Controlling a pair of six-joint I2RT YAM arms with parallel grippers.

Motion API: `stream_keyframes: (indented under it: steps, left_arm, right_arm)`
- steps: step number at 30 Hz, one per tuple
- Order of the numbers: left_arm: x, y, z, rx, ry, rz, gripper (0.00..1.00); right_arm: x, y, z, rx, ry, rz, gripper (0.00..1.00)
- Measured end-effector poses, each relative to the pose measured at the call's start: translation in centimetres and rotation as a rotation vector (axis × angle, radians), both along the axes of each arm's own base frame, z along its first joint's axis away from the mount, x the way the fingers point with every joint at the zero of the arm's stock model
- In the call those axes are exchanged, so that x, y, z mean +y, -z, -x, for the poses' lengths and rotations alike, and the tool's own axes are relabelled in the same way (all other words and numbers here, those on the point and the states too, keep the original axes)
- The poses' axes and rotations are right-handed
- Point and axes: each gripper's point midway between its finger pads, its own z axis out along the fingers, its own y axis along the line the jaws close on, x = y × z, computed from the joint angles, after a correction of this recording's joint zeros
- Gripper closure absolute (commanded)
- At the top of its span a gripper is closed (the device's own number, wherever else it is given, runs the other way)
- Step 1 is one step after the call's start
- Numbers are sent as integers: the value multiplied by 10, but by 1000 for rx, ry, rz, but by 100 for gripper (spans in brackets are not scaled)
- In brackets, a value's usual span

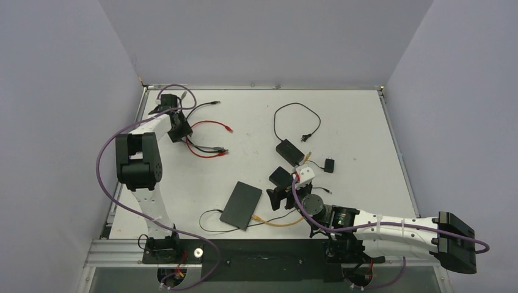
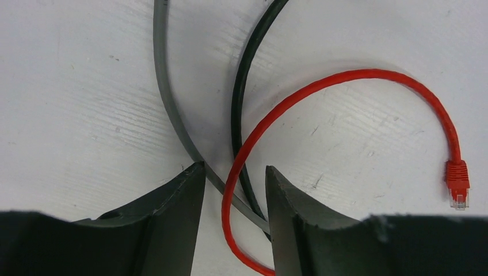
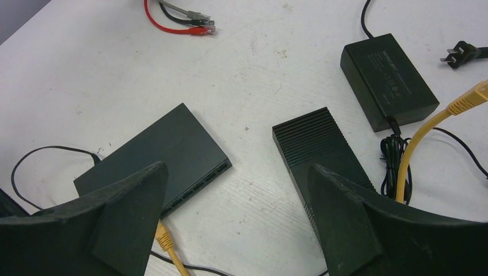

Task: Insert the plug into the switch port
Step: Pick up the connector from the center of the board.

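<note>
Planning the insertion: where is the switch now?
Top view: the switch lies flat near the table's front, just left of the right gripper, a yellow cable beside it.

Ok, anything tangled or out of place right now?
Yes. At the far left, the red cable, black cable and grey cable cross right between the open jaws of the left tool, so closing there may pinch all three.

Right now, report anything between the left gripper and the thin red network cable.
Nothing blocks the thin red cable; it passes through the left gripper. A flat grey cable and a black cable cross that gap too.
</note>
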Motion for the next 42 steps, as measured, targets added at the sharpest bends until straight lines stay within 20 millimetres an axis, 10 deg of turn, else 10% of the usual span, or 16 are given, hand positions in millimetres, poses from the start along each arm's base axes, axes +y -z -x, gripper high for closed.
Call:
stream_keyframes:
  steps: [15, 24, 36, 42]
  left_arm:
    - [-12, 9, 1, 37, 54, -40, 75]
    - [-21, 10, 2, 54, 91, -62, 100]
    - [-25, 6, 6, 66, 98, -90, 100]
    - [-51, -26, 5, -4, 143, -135, 100]
  right_arm:
    - [0, 0, 0, -5, -1, -4, 14]
    - [0, 0, 0, -5, -1, -5, 14]
    - [1, 0, 1, -3, -7, -5, 14]
    - [-2, 5, 1, 5, -7, 16, 14]
